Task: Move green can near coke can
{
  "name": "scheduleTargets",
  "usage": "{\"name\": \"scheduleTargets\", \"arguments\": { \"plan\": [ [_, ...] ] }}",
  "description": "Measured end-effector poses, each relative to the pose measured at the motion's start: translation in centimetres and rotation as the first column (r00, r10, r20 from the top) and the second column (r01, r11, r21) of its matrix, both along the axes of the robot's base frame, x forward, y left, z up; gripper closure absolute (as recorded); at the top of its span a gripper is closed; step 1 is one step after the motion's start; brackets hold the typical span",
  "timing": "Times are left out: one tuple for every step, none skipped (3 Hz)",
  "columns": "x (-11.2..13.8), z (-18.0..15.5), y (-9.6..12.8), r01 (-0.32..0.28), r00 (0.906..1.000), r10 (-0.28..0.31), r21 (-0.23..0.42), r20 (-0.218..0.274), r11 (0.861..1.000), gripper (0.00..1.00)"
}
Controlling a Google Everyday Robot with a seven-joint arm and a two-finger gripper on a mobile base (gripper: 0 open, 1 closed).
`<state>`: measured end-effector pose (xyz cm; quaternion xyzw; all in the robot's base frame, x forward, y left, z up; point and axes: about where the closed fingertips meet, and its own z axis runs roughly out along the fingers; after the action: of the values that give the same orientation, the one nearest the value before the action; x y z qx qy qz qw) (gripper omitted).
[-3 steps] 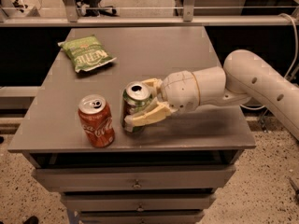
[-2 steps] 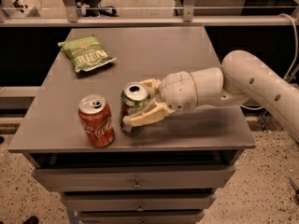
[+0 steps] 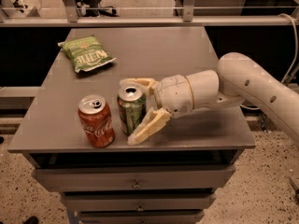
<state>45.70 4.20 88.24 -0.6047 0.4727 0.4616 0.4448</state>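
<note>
While the arm (image 3: 243, 83) reaches in from the right, the gripper (image 3: 129, 111) sits low near the front edge of the grey table (image 3: 187, 45). Its fingers are spread apart, one behind and one in front of the green can (image 3: 131, 107). That can stands upright between them, just beside the coke can (image 3: 96, 121) on its left. A green chip bag (image 3: 88, 54) lies well behind

White arm (image 3: 252, 83) (dark holes), cream gripper (image 3: 129, 111) over table (image 3: 154, 50).
</note>
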Motion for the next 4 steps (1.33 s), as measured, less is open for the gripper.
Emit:
{"name": "scheduleTargets", "arguments": {
  "plan": [
    [-0.2, -0.1, 0.1, -0.006, 1.0000, 0.006, -0.003, -0.007, 1.000, 0.00],
    [1.6, 0.7, -1.1, 0.008, 1.0000, -0.007, -0.025, 0.007, 1.000, 0.00],
    [6.4, 2.0, -5.2, 0.012, 0.9999, -0.011, -0.104, 0.008, 0.995, 0.00],
    [10.2, 3.2, -8.6, 0.033, 0.9995, -0.033, -0.139, -0.001, 0.990, 0.00]
  ]
}}
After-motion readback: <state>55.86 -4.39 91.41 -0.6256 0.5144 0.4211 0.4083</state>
